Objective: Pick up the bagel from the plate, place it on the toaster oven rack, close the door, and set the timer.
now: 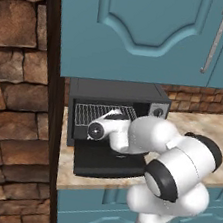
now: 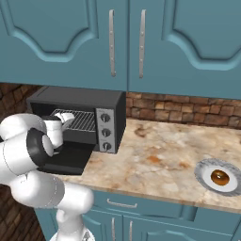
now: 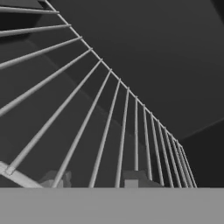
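Gripper (image 3: 92, 180) inside the open toaster oven (image 2: 80, 101), fingertips in among the bars of the toaster oven rack (image 3: 109, 131); jaws a moderate gap apart, holding nothing. Door (image 1: 107, 161) folded down flat, below and behind the gripper. Timer (image 2: 107, 146) just outside the cavity, lowest of three knobs. Bagel (image 2: 220, 177) on the plate (image 2: 202, 170), well apart from the gripper, far along the counter (image 2: 160, 160).

Teal upper cabinets (image 2: 141, 42) with long silver handles (image 2: 112, 43) hung above a beige marble counter (image 2: 160, 160). Behind the counter ran a red-brown brick backsplash (image 2: 188, 110). At the left stood a rough stone wall (image 1: 15, 94). Teal lower cabinets (image 2: 155, 221) were below the counter.
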Available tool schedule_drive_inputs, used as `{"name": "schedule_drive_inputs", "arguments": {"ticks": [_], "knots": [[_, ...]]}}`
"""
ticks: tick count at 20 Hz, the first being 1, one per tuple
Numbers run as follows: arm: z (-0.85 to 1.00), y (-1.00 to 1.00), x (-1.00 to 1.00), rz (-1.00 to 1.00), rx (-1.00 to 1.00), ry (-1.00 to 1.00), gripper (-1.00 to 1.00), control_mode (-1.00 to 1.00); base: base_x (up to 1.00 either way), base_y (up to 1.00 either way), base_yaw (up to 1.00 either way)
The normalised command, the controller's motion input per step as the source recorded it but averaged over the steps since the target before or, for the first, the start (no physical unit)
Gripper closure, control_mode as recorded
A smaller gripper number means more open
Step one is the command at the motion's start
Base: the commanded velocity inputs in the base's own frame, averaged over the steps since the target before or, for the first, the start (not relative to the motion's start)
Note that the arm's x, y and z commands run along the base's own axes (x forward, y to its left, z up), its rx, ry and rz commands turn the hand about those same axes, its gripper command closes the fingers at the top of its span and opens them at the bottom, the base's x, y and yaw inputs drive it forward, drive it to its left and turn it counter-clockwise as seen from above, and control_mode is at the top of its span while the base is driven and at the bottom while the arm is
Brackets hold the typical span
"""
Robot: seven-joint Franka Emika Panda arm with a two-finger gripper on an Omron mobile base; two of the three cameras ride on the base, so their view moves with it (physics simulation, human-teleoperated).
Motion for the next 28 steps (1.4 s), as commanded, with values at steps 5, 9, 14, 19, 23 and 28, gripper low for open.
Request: {"name": "schedule_drive_inputs", "arguments": {"ticks": [5, 9, 14, 19, 23, 28], "knots": [[0.0, 0.0, -0.54, 0.0, 0.05, 0.18, 1.0, -1.0, 0.0, 0.0, 0.0], [0.0, 0.0, -0.56, 0.0, 0.05, 0.25, 1.0, -1.0, 0.0, 0.0, 0.0], [-0.01, 0.0, -0.56, 0.0, 0.05, 0.29, 1.0, -1.0, 0.0, 0.0, 0.0], [-0.07, 0.0, -0.57, 0.0, 0.04, 0.26, 1.0, -1.0, 0.0, 0.0, 0.0], [-0.02, 0.0, -0.31, 0.0, 0.01, 0.09, -1.0, -1.0, 0.0, 0.0, 0.0], [0.19, -0.01, -0.43, -0.01, 0.0, -0.02, -1.0, -1.0, 0.0, 0.0, 0.0]]}}
